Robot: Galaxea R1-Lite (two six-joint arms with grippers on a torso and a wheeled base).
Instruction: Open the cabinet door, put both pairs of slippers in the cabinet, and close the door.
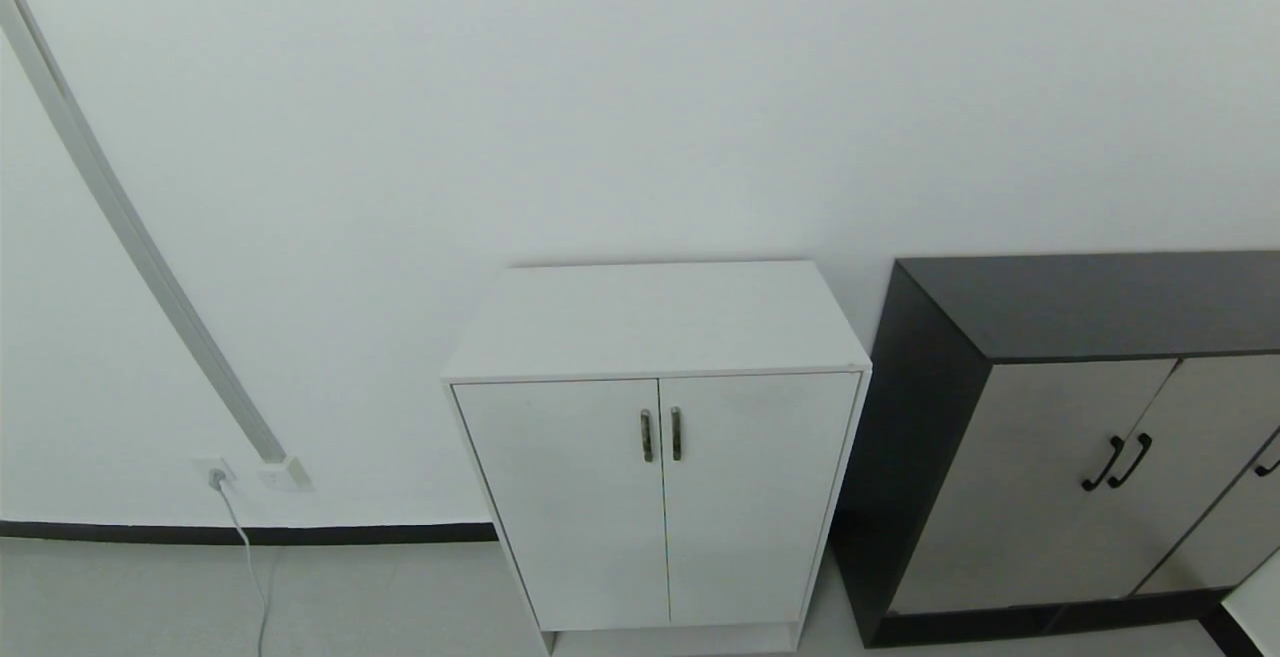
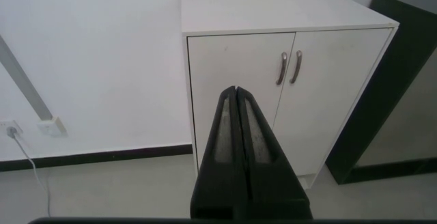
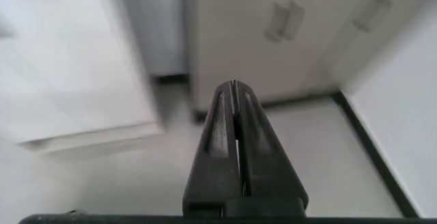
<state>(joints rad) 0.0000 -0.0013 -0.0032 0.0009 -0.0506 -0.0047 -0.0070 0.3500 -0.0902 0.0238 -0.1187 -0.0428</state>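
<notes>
A white two-door cabinet (image 1: 660,457) stands against the wall with both doors closed. Two small metal handles (image 1: 661,434) sit side by side at the middle seam. In the left wrist view the same cabinet (image 2: 287,80) faces me, handles (image 2: 289,67) at mid height, and my left gripper (image 2: 236,91) is shut with nothing in it, well short of the doors. My right gripper (image 3: 234,85) is shut and empty too, held above the floor in front of the dark cabinet's grey doors (image 3: 287,39), with the white cabinet (image 3: 68,60) off to one side.
A black cabinet (image 1: 1060,427) with grey doors and black handles (image 1: 1118,461) stands close beside the white one. A wall socket with a cable (image 1: 240,537) and a slanted conduit (image 1: 130,227) are on the wall farther left. Bare floor (image 2: 123,190) lies in front.
</notes>
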